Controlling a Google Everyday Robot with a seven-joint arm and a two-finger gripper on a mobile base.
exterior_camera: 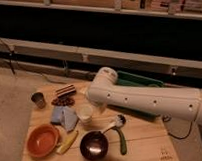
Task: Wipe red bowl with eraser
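The red bowl (42, 140) sits empty at the front left of the wooden table (141, 143). A brown-and-white striped block (66, 90), possibly the eraser, lies at the back left, apart from the bowl. My white arm (145, 99) reaches in from the right above the table's middle, with its rounded joint (101, 84) near the back. My gripper is only partly visible behind the arm; it is open. Nothing touches the bowl.
A blue cloth (65, 117), a white cup (85, 114), a dark bowl (93, 144), a banana (67, 142) and a green-handled brush (120, 136) lie around the middle. A metal cup (38, 99) stands at the left. A green bin (140, 80) sits behind the arm.
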